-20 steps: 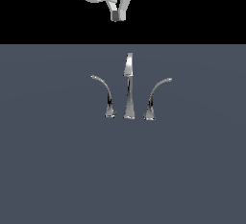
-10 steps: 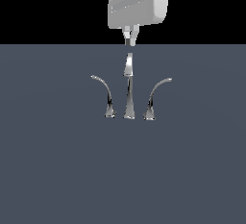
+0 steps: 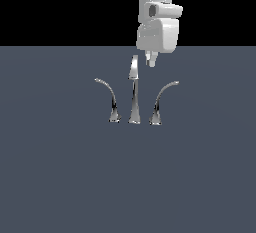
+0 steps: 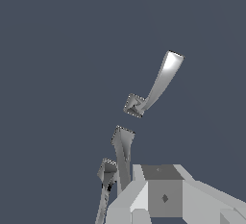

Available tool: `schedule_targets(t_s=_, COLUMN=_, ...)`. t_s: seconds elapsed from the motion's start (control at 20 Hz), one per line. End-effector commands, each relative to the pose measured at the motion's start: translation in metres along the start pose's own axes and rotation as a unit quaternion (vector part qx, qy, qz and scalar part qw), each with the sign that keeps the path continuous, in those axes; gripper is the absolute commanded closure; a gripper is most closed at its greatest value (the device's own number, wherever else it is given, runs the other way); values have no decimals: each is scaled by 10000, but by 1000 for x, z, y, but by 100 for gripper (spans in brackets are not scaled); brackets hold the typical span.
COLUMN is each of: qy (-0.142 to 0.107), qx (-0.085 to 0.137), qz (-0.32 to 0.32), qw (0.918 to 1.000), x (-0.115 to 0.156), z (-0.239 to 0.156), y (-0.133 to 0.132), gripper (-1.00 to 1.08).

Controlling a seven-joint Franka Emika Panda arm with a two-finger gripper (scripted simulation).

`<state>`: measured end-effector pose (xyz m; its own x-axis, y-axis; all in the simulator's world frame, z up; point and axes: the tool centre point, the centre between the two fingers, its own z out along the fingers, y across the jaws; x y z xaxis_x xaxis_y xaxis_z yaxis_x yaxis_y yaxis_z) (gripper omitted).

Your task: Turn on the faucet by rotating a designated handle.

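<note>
This is no real room but a bare simulated test scene. A flat, featureless slate-grey bench (image 3: 60,177) fills the lower part of the exterior view, and behind it lies plain black with no walls, furniture or fittings. On that surface stands only a small chrome faucet (image 3: 134,94), with no sink or basin around it. Above the faucet hangs a smooth white robot arm (image 3: 157,24), rendered without texture.

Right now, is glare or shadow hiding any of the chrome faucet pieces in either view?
Exterior view: shiny chrome three-piece faucet sharp, no cast shadows, handle clear. Wrist view: bright glare on one lever; white gripper body covers the frame's lower part.
</note>
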<state>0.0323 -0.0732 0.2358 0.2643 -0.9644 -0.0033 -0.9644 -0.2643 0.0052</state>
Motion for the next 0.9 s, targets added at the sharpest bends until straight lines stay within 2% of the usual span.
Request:
schedule_targets(t_s=0.0, qy=11, qx=5, qz=418, qw=9991, x=19, z=15, y=-6, gripper=108)
schedule_targets(t_s=0.45, qy=20, qx=20, qz=1536, qw=9881, x=74, z=54, y=-15, gripper=108)
schedule_targets(t_s=0.85, qy=14, qx=28, qz=1899, qw=9818, x=92, z=65, y=-15, gripper=108)
